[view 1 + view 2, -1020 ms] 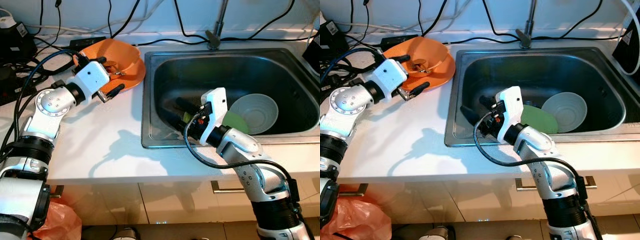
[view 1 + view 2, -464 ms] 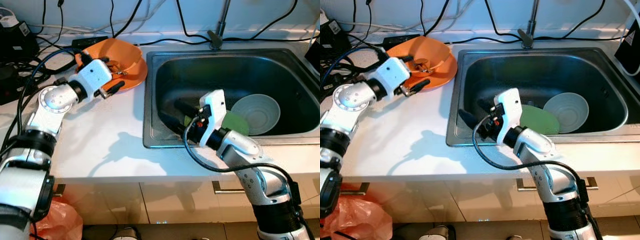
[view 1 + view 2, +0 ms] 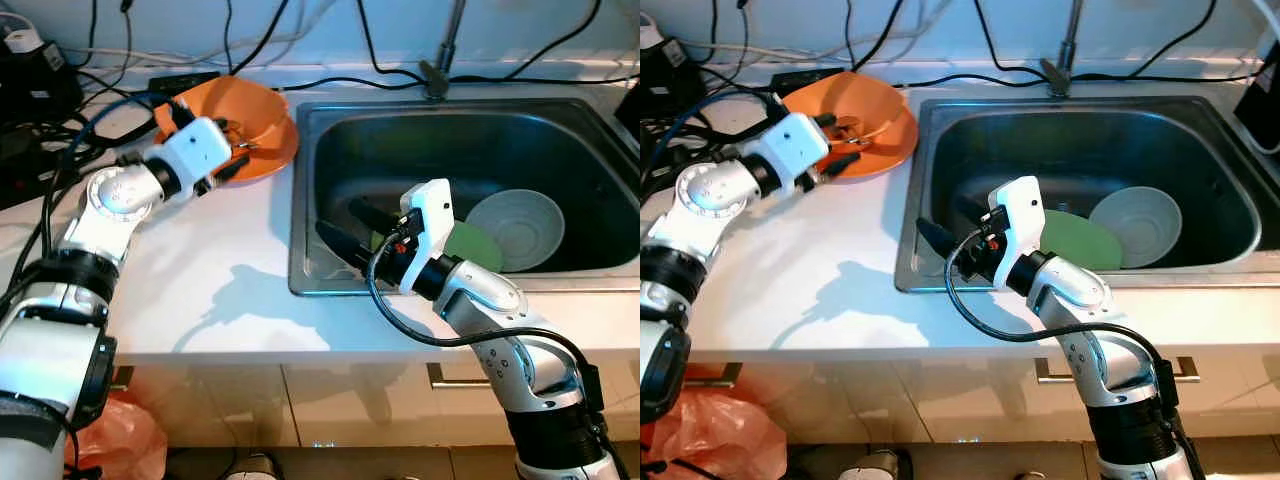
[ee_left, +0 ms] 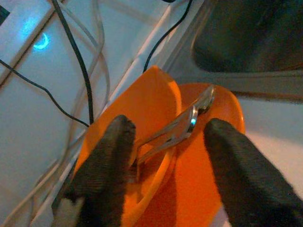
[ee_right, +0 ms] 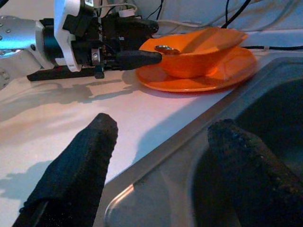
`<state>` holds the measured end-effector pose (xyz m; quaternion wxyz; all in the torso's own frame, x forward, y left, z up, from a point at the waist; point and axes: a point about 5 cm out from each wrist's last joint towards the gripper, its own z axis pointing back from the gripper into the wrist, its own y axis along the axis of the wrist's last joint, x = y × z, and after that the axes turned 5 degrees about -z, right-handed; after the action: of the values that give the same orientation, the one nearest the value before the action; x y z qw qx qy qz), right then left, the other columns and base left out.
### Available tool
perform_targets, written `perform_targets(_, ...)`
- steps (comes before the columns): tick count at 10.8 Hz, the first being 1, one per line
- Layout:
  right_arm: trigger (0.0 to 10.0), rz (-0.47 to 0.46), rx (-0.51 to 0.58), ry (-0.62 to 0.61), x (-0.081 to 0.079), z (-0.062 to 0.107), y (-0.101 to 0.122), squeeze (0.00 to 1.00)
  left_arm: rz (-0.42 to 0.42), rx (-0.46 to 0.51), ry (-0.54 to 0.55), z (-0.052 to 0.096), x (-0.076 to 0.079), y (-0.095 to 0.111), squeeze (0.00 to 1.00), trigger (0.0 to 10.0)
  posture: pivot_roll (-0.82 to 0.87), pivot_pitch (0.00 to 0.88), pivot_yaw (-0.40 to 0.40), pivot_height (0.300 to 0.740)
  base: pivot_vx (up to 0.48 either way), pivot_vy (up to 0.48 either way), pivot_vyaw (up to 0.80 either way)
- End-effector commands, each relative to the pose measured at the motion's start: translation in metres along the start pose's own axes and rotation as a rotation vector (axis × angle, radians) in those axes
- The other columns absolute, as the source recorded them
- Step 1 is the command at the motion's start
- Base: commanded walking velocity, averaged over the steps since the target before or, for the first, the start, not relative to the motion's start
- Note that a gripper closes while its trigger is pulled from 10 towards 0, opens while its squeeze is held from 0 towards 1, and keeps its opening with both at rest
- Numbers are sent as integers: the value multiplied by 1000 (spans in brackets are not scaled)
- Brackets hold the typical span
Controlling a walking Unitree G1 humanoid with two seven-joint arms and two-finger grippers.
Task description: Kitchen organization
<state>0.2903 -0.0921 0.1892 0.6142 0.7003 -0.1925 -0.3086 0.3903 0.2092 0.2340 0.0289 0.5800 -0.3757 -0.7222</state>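
An orange bowl [image 3: 235, 108] sits tilted on an orange plate [image 3: 272, 160] at the back left of the white counter. Metal utensils [image 4: 180, 125] lie in the bowl. My left gripper [image 3: 232, 148] is open right at the bowl's near side, its fingers [image 4: 102, 175] spread on either side of the utensils. My right gripper [image 3: 345, 225] is open with nothing in it, above the left part of the steel sink [image 3: 470, 130]. A green plate [image 3: 470, 243] and a pale bowl [image 3: 515, 228] lie on the sink floor to its right.
Black cables and dark electrical boxes [image 3: 30, 90] crowd the counter's back left corner. The faucet [image 3: 440, 70] stands behind the sink. Bare white counter [image 3: 200, 270] lies before the plate. An orange bag [image 3: 120, 440] sits on the floor below.
My left gripper has moved back and right, closing in on the orange bowl. The right gripper has stayed above the sink. The camera shifted slightly.
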Motion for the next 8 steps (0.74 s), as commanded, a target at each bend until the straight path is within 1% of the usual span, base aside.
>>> perform_targets(1, 10000, -1, 10, 3, -2, 2, 2, 0, -18, -9, 0, 0, -3, 0, 0, 0, 48, 94, 71, 740, 0, 0, 0)
perform_targets(8, 10000, 0, 13, -4, -1, 0, 2, 0, -21, -10, 2, -1, -5, 0, 0, 0, 50, 93, 75, 740, 0, 0, 0)
